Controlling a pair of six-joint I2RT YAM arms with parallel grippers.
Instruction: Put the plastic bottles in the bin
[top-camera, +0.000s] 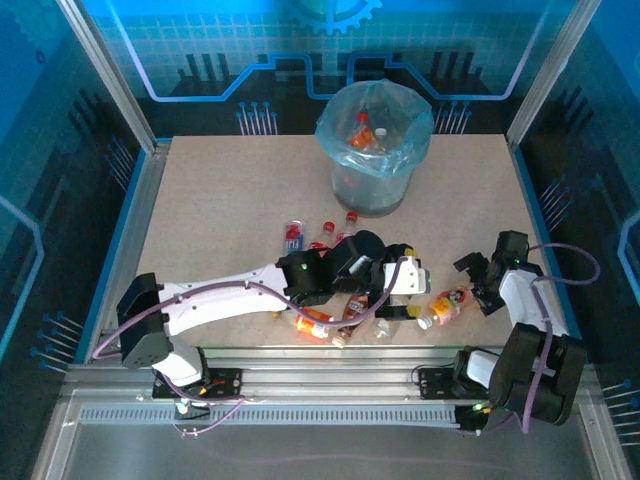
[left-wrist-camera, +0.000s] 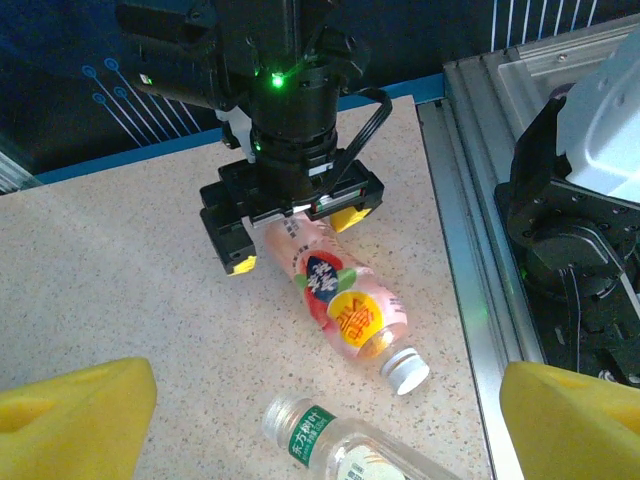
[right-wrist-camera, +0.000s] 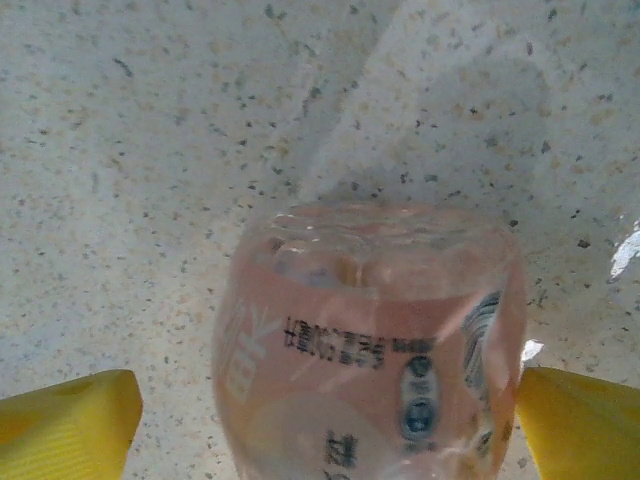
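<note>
The bin (top-camera: 372, 150), lined with a light-blue bag, stands at the back of the table with bottles inside. A pink-labelled bottle (left-wrist-camera: 345, 300) lies on its side with its white cap toward the front. My right gripper (left-wrist-camera: 295, 240) straddles its base end, open. In the right wrist view the bottle (right-wrist-camera: 370, 350) sits between the yellow pads (right-wrist-camera: 65, 430), with a gap on the left. My left gripper (left-wrist-camera: 325, 425) is open wide above a green-labelled clear bottle (left-wrist-camera: 335, 445). In the top view the left gripper (top-camera: 402, 292) and right gripper (top-camera: 478, 283) hover near the front right.
More bottles lie near the left arm: an orange one (top-camera: 315, 322), another (top-camera: 345, 335), and red-capped ones (top-camera: 293, 235) behind it. A metal rail (left-wrist-camera: 480, 260) runs along the table's near edge beside the right arm's base (left-wrist-camera: 580, 200). Frame posts surround the table.
</note>
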